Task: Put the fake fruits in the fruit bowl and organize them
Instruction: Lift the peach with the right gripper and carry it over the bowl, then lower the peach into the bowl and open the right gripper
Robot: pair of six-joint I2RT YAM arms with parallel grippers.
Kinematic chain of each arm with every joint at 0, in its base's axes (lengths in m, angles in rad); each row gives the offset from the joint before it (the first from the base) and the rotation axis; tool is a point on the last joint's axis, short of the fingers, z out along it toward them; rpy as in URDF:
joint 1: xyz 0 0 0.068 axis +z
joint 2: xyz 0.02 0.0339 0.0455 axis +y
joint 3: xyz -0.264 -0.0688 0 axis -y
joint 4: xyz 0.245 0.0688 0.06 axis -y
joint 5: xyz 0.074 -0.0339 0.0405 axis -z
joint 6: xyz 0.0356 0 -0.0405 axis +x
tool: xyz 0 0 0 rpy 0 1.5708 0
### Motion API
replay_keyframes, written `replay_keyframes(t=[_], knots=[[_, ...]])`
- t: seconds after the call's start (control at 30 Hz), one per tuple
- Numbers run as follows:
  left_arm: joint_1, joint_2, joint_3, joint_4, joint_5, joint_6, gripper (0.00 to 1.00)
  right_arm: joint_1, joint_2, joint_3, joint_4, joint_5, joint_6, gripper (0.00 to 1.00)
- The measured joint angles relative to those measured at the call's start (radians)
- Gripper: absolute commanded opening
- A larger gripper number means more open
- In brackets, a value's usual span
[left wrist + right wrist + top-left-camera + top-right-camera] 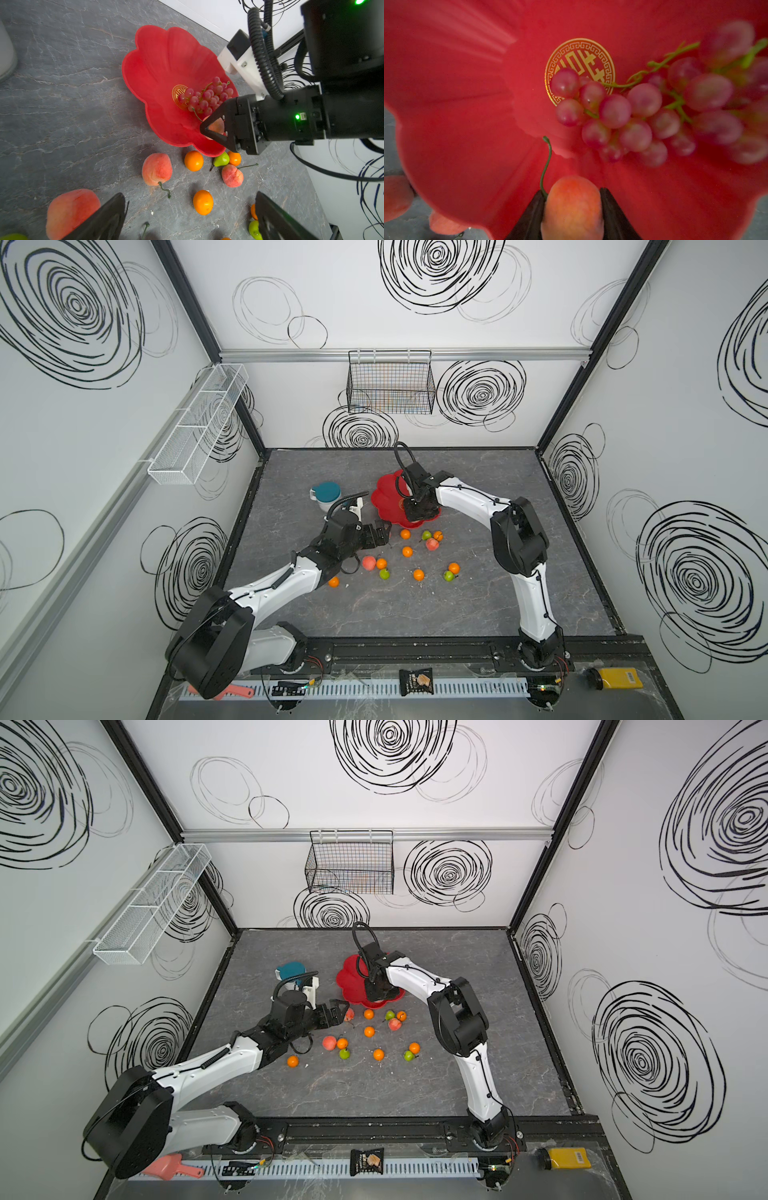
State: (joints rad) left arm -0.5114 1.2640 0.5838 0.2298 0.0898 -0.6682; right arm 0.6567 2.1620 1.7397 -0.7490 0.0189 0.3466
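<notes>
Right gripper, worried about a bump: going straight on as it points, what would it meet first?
Probably the inner floor of the glossy red scalloped bowl, just beside the dark red plastic grape bunch; depth unclear.

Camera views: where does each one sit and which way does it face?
Both top views: high over the front edge, looking down at the table; both arms show.
Left wrist: behind the open left gripper, facing the fruit bowl; right gripper in sight.
Right wrist: behind the right gripper, facing into the bowl at the grape bunch; fingers grip a peach.
Shared: both wrist views show bowl, grape bunch, held peach.
</notes>
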Motion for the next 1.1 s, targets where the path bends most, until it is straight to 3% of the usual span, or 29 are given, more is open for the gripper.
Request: replay_keyframes(t=[0.4,0.67,0.83,1.1], knots=[[0.003,0.003,0.0,-0.001,0.004,0.003,1.0,0.0,0.021,0.03,-0.023,0.0,-0.011,0.53],[-0.001,-0.067,0.0,-0.029,0.003,0.012,0.99,0.0,-0.004,0.04,-0.042,0.0,-0.011,0.56],[-0.05,-0.142,-0.012,-0.05,-0.008,0.027,1.0,-0.002,-0.135,-0.047,-0.034,0.0,-0.007,0.56],[-0.219,-0.201,-0.067,-0.05,-0.081,0.032,1.0,-0.044,-0.404,-0.303,0.019,-0.035,0.019,0.54]])
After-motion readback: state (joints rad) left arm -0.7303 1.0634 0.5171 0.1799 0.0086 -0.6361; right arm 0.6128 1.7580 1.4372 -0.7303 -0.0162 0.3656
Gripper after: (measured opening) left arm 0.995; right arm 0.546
